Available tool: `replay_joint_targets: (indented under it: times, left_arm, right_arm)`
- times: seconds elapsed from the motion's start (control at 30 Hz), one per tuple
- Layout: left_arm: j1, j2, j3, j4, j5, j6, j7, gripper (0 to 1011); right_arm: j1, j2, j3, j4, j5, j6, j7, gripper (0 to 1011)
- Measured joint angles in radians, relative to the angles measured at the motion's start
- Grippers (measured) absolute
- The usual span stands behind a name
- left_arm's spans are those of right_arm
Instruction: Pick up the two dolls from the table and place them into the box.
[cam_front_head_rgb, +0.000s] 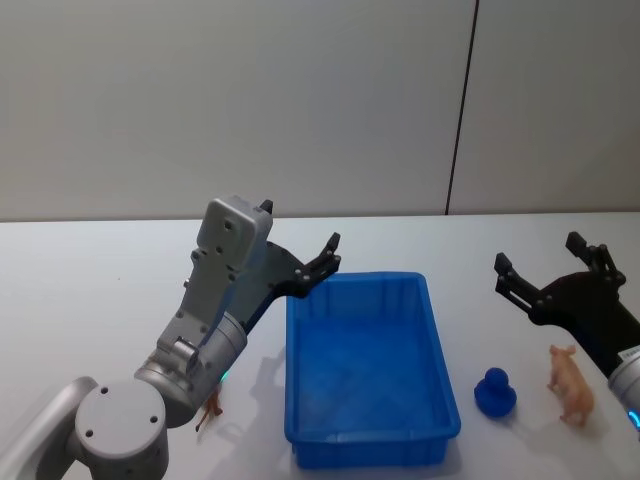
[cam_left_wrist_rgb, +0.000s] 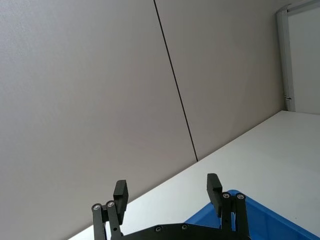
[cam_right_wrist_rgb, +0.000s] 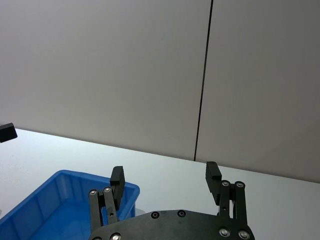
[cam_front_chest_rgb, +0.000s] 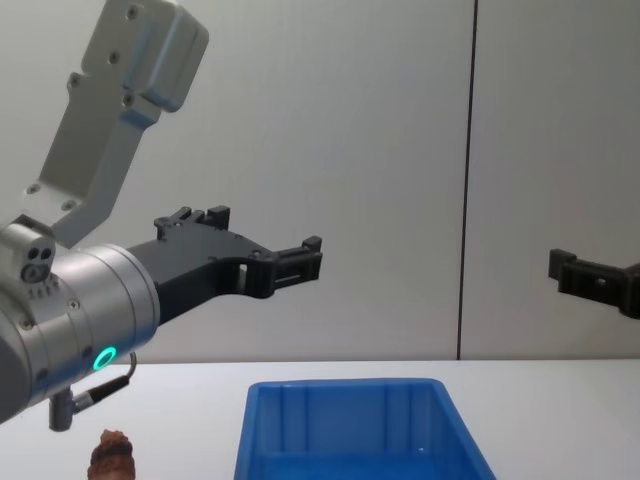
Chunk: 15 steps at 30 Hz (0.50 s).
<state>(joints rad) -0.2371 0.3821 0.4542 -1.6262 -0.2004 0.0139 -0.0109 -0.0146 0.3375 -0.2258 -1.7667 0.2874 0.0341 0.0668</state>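
The blue box stands empty on the white table, in front of me. A rounded blue doll and a pale pink pig doll stand on the table to the right of the box. A reddish-brown doll stands left of it, partly hidden by my left arm; it is the brown doll low in the chest view. My left gripper hangs open and empty above the box's far left corner. My right gripper is open and empty in the air beyond the two right-hand dolls.
A grey panelled wall rises behind the table's far edge. The chest view has both grippers well above the box: the left gripper and the right gripper. Bare tabletop lies around the box.
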Motion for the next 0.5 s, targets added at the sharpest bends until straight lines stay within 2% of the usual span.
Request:
replay_joint_targets:
  times: [0.5]
  left_arm:
    - [0.000,0.000,0.000,0.000,0.000,0.000,0.000,1001]
  right_arm:
    - [0.000,0.000,0.000,0.000,0.000,0.000,0.000,1001]
